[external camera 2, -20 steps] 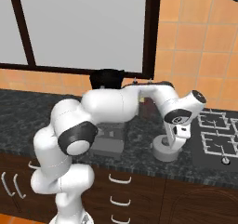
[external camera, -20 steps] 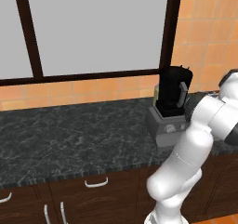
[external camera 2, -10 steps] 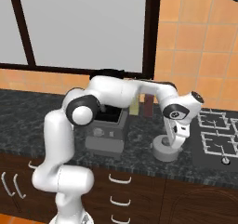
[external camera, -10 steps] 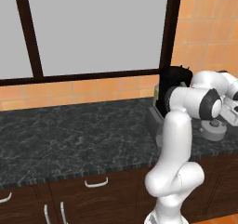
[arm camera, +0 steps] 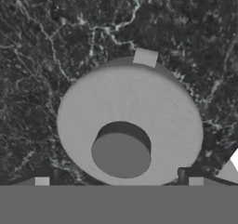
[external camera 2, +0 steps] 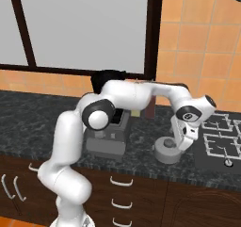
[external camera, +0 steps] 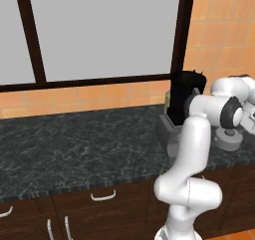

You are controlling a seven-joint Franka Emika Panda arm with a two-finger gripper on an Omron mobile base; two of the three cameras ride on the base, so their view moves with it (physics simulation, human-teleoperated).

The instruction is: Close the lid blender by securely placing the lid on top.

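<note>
Hovering just above the lid (arm camera: 130,125), the tool (external camera 2: 181,143) points down.

A dark, marbled stone counter (external camera: 74,149) runs across the kitchen, and its veined surface (arm camera: 42,46) shows close up from the hand. Below it sit dark brown cabinets (external camera: 99,209) with pale curved handles (external camera: 103,196); drawer fronts (external camera 2: 127,193) carry the same kind of handles. Behind the counter, an orange tiled wall (external camera 2: 202,47) rises, and a big window (external camera: 104,30) with a dark frame (external camera: 30,35) and grey panes fills much of it. A stove (external camera 2: 219,141) with grey grates sits in the counter at the right.
</note>
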